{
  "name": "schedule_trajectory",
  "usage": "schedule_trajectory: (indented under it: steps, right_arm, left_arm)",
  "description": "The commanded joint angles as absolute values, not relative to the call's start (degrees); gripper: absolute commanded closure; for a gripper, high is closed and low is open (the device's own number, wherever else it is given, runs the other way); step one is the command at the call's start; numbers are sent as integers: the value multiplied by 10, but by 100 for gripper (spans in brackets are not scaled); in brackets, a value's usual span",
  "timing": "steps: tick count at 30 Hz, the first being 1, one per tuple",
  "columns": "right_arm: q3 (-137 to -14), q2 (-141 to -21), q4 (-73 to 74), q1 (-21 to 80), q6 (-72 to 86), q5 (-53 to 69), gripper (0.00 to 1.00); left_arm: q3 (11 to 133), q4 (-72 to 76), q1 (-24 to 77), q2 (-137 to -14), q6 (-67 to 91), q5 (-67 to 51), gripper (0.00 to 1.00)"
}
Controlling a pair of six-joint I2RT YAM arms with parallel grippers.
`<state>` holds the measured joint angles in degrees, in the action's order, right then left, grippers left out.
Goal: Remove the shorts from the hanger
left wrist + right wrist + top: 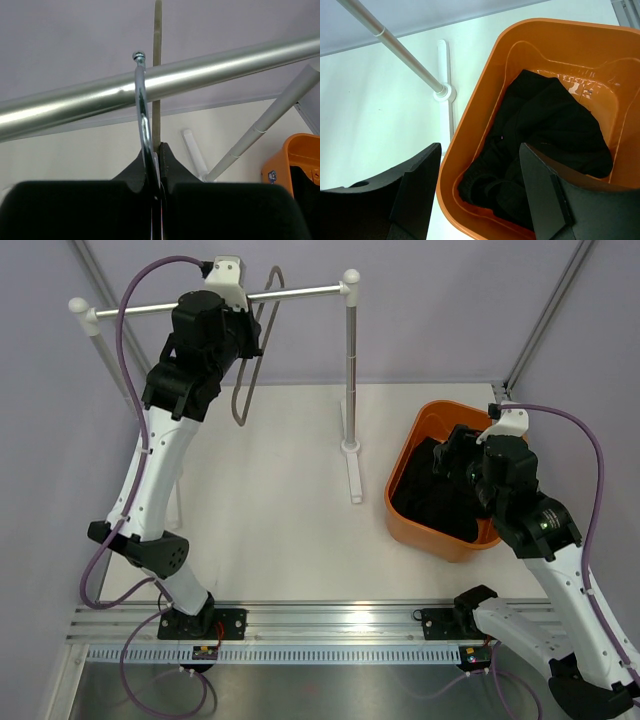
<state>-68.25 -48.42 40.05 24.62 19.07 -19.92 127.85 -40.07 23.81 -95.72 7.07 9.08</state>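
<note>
The black shorts (550,125) lie bunched inside an orange bin (470,115), also seen at the table's right as shorts (430,490) in the bin (432,538). Just above the bin's near corner hovers my right gripper (479,150), open and holding nothing; from overhead the right gripper (452,455) is over the shorts. The bare grey-brown hanger (243,405) hangs from the rack rail (290,292). My left gripper (156,150) is shut on the hanger's metal hook (142,110), which curls over the rail (210,70). The hanger's loop (157,50) stands edge-on behind it.
The rack's white post (350,370) and its flat foot (355,475) stand mid-table between the two arms. A second rack post (110,350) is at the far left. Frame struts run along the back corners.
</note>
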Motion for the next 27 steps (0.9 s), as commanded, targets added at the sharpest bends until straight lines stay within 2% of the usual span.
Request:
schedule_trajectory:
  steps: [1, 21, 23, 27]
  right_arm:
    - [-696, -474, 368, 244, 178, -190, 27]
    - [-682, -479, 361, 243, 175, -178, 26]
    - [-682, -478, 364, 243, 177, -177, 26]
    - [-681, -477, 368, 243, 178, -176, 26]
  left_arm:
    - [1312, -362, 224, -975, 66, 67, 100]
    - [1320, -349, 181, -1034, 88, 54, 100]
    - [1308, -348, 180, -1031, 88, 53, 99]
    - [1284, -340, 180, -1016, 91, 48, 92]
